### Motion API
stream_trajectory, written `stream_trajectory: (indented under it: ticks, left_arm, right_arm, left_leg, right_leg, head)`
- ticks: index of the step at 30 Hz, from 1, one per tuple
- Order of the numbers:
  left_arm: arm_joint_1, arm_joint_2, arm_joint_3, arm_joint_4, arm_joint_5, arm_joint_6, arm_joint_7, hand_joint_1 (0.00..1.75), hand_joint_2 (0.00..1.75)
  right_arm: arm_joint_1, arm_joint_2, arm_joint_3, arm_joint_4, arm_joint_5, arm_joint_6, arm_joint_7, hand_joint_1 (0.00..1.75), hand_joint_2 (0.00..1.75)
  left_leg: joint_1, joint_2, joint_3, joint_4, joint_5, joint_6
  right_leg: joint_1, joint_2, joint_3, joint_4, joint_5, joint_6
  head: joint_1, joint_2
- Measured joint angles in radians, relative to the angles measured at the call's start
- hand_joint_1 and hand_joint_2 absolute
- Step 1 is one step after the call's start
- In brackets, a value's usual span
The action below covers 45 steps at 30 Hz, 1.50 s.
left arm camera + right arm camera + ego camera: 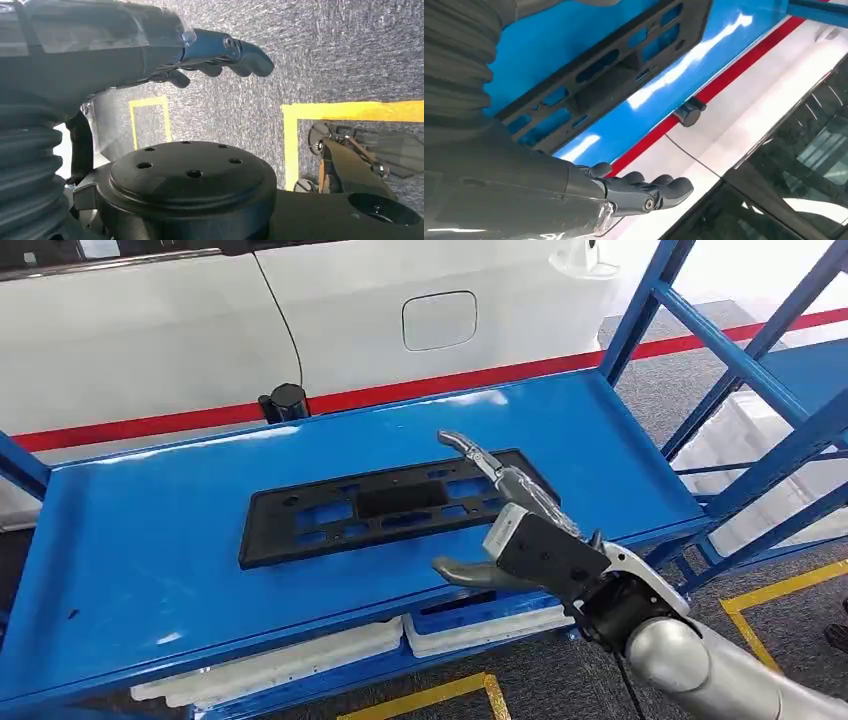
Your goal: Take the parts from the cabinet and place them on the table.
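A long black plastic part (385, 506) with cut-out windows lies flat on the blue table top (160, 540), near its middle. My right hand (510, 525) hovers over the part's right end, fingers stretched out and thumb spread, holding nothing. From the right wrist camera the same black part (609, 75) runs across the blue surface beyond the outstretched right hand (639, 192). My left hand (220, 55) hangs down over grey carpet with its fingers loosely extended and nothing in it.
A white car body (300, 320) with a fuel flap stands behind the table, past a red floor line (400, 395). A small black cylinder (284, 402) sits at the table's far edge. Blue rack posts (740, 360) rise on the right. White trays (300, 660) lie under the table.
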Motion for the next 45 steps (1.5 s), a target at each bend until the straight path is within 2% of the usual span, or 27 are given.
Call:
stream_trajectory:
  ticks: [3, 6, 7, 9, 12, 19, 24, 28, 40, 45]
  left_arm:
    - [0.000, 0.000, 0.000, 0.000, 0.003, -0.001, 0.000, 0.00, 1.75]
    - [-0.001, -0.002, 0.000, 0.000, 0.013, -0.008, -0.005, 0.00, 1.75]
    - [-0.001, -0.003, 0.000, 0.000, 0.016, -0.010, -0.005, 0.00, 1.75]
    - [-0.001, -0.004, 0.000, 0.000, 0.022, -0.012, -0.006, 0.00, 1.75]
    - [0.000, -0.005, 0.000, 0.000, 0.030, -0.012, -0.007, 0.00, 1.75]
    - [0.002, -0.002, 0.000, 0.003, 0.034, -0.012, -0.007, 0.00, 1.75]
    - [0.002, 0.000, 0.000, 0.003, 0.040, -0.012, -0.008, 0.00, 1.75]
    - [0.002, 0.000, 0.000, 0.003, 0.041, -0.012, -0.010, 0.00, 1.75]
    - [0.003, 0.000, 0.000, 0.003, 0.045, -0.014, -0.011, 0.00, 1.75]
    - [0.003, 0.000, 0.000, 0.003, 0.049, -0.014, -0.018, 0.00, 1.75]
  right_arm:
    - [-0.006, -0.008, 0.002, -0.004, -0.002, 0.017, 0.016, 0.00, 1.75]
    - [-0.018, -0.030, 0.009, -0.008, -0.008, 0.103, 0.092, 0.00, 1.75]
    - [-0.025, -0.043, 0.014, -0.010, 0.001, 0.135, 0.141, 0.00, 1.75]
    - [-0.038, -0.069, 0.022, -0.012, 0.014, 0.164, 0.192, 0.00, 1.75]
    - [-0.052, -0.101, 0.030, -0.015, 0.020, 0.167, 0.211, 0.00, 1.75]
    - [-0.061, -0.155, 0.037, -0.029, 0.013, 0.164, 0.224, 0.00, 1.75]
    - [-0.061, -0.196, 0.055, -0.037, -0.045, 0.243, 0.278, 0.00, 1.75]
    - [-0.062, -0.220, 0.076, -0.037, -0.054, 0.260, 0.285, 0.00, 1.75]
    - [-0.069, -0.233, 0.113, -0.035, -0.036, 0.238, 0.270, 0.00, 1.75]
    - [-0.069, -0.236, 0.122, -0.035, 0.070, 0.237, 0.261, 0.00, 1.75]
  left_leg:
    - [0.000, 0.000, 0.000, 0.000, 0.000, 0.000]
    - [0.000, -0.001, 0.000, 0.000, 0.000, 0.000]
    - [0.000, -0.002, 0.000, 0.000, 0.000, 0.000]
    - [0.000, -0.002, 0.000, 0.000, 0.000, 0.000]
    - [0.000, -0.003, 0.000, 0.000, 0.000, 0.000]
    - [0.000, -0.003, -0.001, 0.000, 0.000, 0.000]
    - [0.000, -0.003, -0.001, 0.000, 0.000, 0.000]
    - [0.000, -0.002, -0.001, 0.000, 0.000, 0.000]
    - [0.000, 0.002, -0.001, 0.000, 0.000, 0.000]
    - [0.000, 0.004, -0.001, 0.000, 0.000, 0.000]
  right_leg:
    - [0.000, 0.000, 0.000, 0.000, 0.000, 0.000]
    - [0.000, 0.000, 0.000, 0.000, 0.000, 0.000]
    - [0.000, 0.000, 0.000, 0.000, 0.000, 0.000]
    - [0.000, 0.000, 0.000, 0.000, 0.000, 0.000]
    - [0.000, 0.000, 0.000, 0.000, 0.000, 0.000]
    - [0.000, -0.001, 0.000, -0.001, 0.000, 0.000]
    - [0.000, -0.002, 0.000, -0.001, 0.000, 0.000]
    - [0.000, -0.002, 0.000, -0.001, 0.000, 0.000]
    - [0.000, -0.001, 0.000, -0.001, 0.000, 0.000]
    - [0.000, -0.001, 0.000, -0.001, 0.000, 0.000]
  head:
    - [0.000, 0.000]
    - [0.000, 0.000]
    - [0.000, 0.000]
    - [0.000, 0.000]
    - [0.001, 0.000]
    - [0.000, 0.000]
    - [0.000, 0.000]
    - [0.000, 0.000]
    - [0.000, 0.000]
    - [0.000, 0.000]
